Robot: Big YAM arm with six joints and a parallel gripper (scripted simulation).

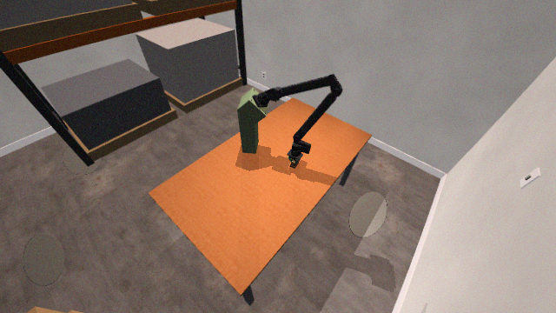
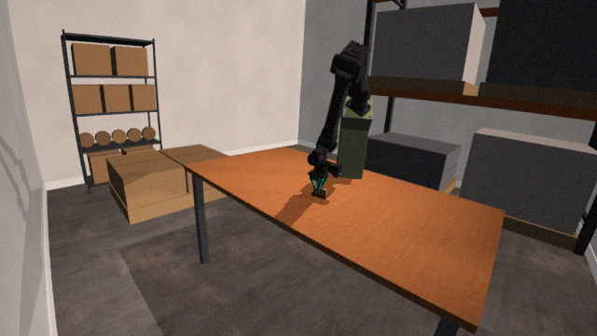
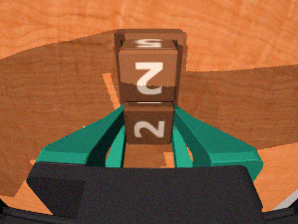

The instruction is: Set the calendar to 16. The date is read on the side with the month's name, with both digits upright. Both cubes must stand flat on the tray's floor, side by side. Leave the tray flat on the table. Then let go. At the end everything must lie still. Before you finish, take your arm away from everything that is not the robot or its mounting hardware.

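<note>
The calendar tray (image 3: 150, 33) (image 2: 319, 195) is a small brown holder on the orange table, around the far cube. The far brown cube (image 3: 131, 75) stands in it and shows a white 2, upside down in the wrist view, with a foreshortened 5 on the face beyond. The near brown cube (image 3: 131, 134) shows a white 2 turned sideways. My gripper (image 3: 149, 111) (image 2: 319, 188) (image 1: 294, 161) is shut on the near cube, one green finger on each side, close against the far cube. The near cube's underside, the tray's near part and the month's name are hidden.
The orange table (image 1: 243, 217) (image 2: 396, 233) extends well beyond the tray. The green arm pedestal (image 1: 248, 135) (image 2: 351, 149) stands behind the gripper. Large grey boxes and racks are off the table. The arm's shadow falls over the tray.
</note>
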